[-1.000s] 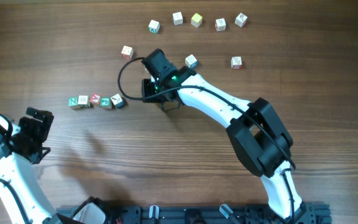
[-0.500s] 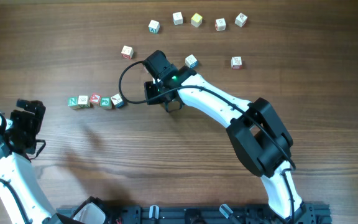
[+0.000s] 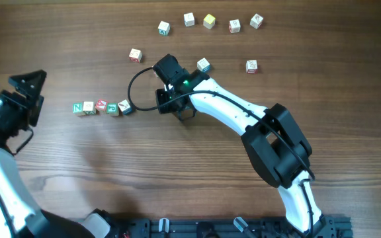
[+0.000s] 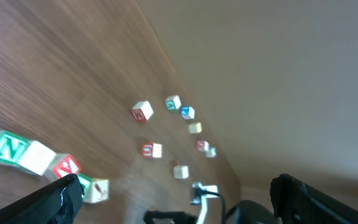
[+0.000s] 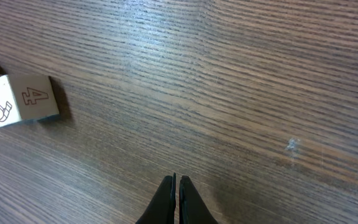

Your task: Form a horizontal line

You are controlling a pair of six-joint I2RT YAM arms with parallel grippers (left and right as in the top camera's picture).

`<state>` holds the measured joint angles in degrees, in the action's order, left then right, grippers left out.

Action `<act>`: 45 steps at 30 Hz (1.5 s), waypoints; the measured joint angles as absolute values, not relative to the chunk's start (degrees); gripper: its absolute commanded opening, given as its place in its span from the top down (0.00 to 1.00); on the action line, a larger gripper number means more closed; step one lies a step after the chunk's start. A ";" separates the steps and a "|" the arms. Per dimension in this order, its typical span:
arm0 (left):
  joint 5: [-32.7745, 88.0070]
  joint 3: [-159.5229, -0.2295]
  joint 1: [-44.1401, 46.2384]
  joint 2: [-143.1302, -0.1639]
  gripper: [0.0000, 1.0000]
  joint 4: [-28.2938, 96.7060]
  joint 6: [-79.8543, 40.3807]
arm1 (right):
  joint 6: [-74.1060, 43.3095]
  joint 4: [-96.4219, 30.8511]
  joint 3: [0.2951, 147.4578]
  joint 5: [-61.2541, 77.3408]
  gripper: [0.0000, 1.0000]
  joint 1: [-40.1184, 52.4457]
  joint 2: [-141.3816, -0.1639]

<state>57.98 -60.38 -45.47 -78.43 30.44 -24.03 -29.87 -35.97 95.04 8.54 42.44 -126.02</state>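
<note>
Now the row (image 3: 95,106) lay left of centre on the table (image 3: 78,172), its green N (image 3: 77,108) at the left end and a hammer cube (image 5: 5,102) at the right end. The right gripper (image 5: 176,186) was closed tight on nothing, low over bare wood beside that cube. The left gripper (image 3: 32,92) gaped wide, empty, left of the row. Loose cubes (image 3: 209,21) sat well apart, beyond

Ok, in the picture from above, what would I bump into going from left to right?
left tool, wide open → row of letter cubes starting with a green N → lone cube with red print → yellowish cube → last cube at the top right. Cubes overlapping the right arm are left out.
</note>
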 measured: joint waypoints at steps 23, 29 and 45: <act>64.07 -63.94 -20.34 -66.28 0.00 52.38 -12.75 | -28.64 -60.75 95.04 8.95 0.96 40.32 -126.02; 52.97 -71.55 -20.29 -64.84 0.00 55.59 -16.69 | -28.12 -60.16 95.04 8.95 0.95 40.29 -126.02; 18.94 -78.28 -26.11 -88.58 0.00 59.40 -12.60 | -27.75 -42.72 95.04 8.97 0.96 40.29 -126.02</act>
